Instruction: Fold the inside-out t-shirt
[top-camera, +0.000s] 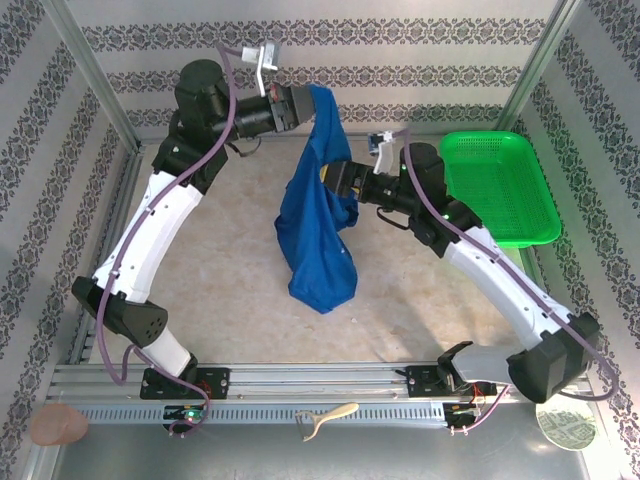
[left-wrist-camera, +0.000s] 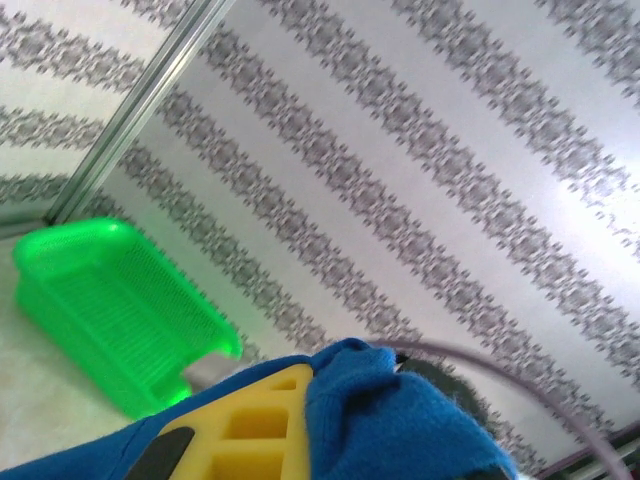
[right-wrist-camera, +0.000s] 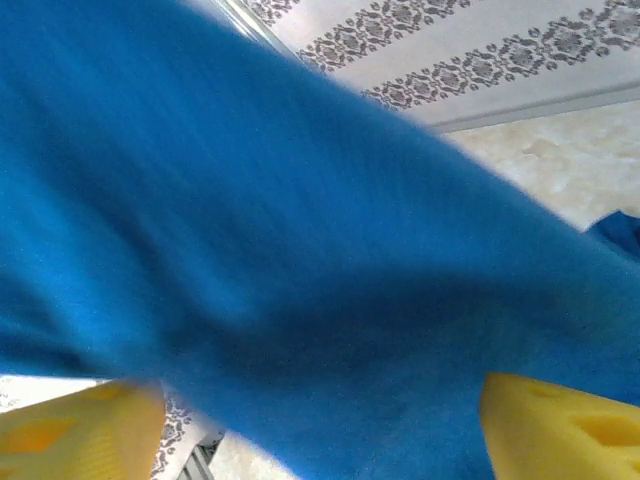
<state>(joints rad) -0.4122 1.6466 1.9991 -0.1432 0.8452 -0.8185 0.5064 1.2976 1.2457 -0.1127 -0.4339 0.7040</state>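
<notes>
left hand (top-camera: 303, 106) pinching hanging t-shirt (top-camera: 318, 235), right hand (top-camera: 334, 183) spread wide, touching the t-shirt

- T-shirt (top-camera: 315, 240): one, royal blue, at the left fingers (left-wrist-camera: 215, 415).
- Mesh basket (top-camera: 497, 185): one, green, right of the right fingers (right-wrist-camera: 560, 420).
- Arms: two, the left arm (top-camera: 165, 215) and the right arm (top-camera: 500, 280).
- Table (top-camera: 230, 300): one.
- Small items nearer than both pairs of fingers: three, namely one pink disc (top-camera: 57, 425), one cream hook (top-camera: 328, 416) and one round pad (top-camera: 566, 428).
</notes>
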